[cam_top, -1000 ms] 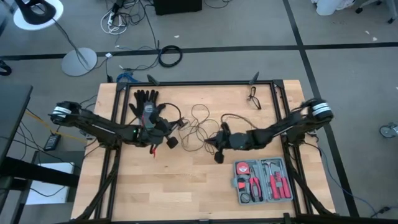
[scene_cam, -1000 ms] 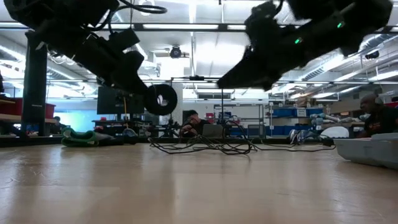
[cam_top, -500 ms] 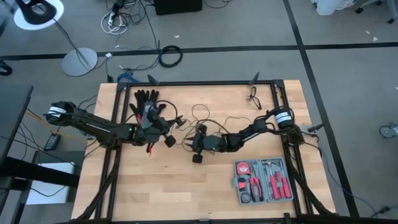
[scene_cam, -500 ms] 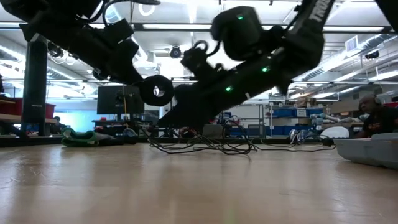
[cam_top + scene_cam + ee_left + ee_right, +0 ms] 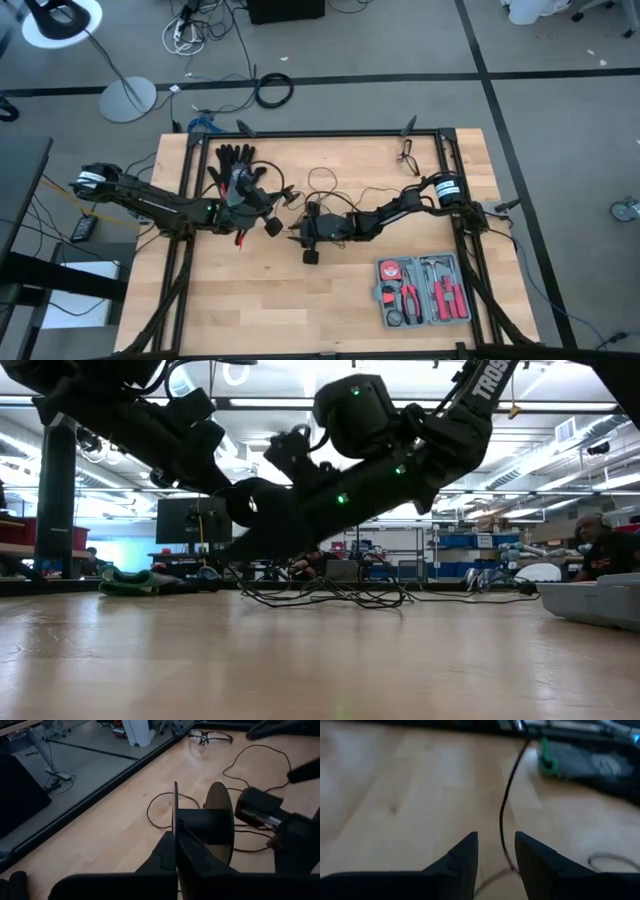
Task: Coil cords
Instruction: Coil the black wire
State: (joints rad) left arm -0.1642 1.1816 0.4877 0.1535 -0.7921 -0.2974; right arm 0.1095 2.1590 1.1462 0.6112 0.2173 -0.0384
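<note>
A thin black wire [image 5: 330,190] lies in loose tangles on the middle of the wooden table and ends at a small black spool [image 5: 200,822] with two disc-shaped flanges. My left gripper [image 5: 176,862] is shut on the spool, left of the table's middle [image 5: 272,227]. My right gripper [image 5: 496,852] is open, low over the table, just right of the spool [image 5: 298,233]. A strand of the wire [image 5: 506,805] runs between its fingers and I see no touch. My left gripper pinches the rim of the spool's near flange [image 5: 175,827] between its two fingers, one on each face. The fingers come from the table's left, slanting a little downward. The spool is lifted clear of the table with its flanges upright.
A black glove [image 5: 235,158] lies at the far left and a pair of glasses [image 5: 408,157] at the far right. An open tool case [image 5: 422,290] sits near the right front. Bare wood lies along the near edge.
My right gripper has swept toward the table's left edge and downward, from the middle of the table to just beside the spool, its arm stretching out. The left gripper and spool have stayed nearly where they were.
</note>
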